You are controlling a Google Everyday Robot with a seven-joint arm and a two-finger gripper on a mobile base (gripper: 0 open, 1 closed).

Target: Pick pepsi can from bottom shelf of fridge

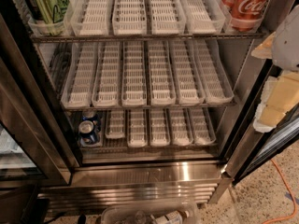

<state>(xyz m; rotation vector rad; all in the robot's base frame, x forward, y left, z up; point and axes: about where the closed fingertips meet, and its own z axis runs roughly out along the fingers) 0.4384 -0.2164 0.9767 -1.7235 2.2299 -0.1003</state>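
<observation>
The fridge stands open in front of me, with wire racks and white slotted trays. The pepsi can stands upright in the leftmost lane of the bottom shelf, dark blue with a silver top. A second dark blue can stands right behind it. The other lanes of that shelf hold nothing. My gripper shows as pale white and cream shapes at the right edge, outside the fridge, far to the right of the can and higher than it.
A green can stands at the top left and a red Coca-Cola can at the top right. The door frame is on the left. A clear bin with a bottle sits on the floor. An orange cable runs at the right.
</observation>
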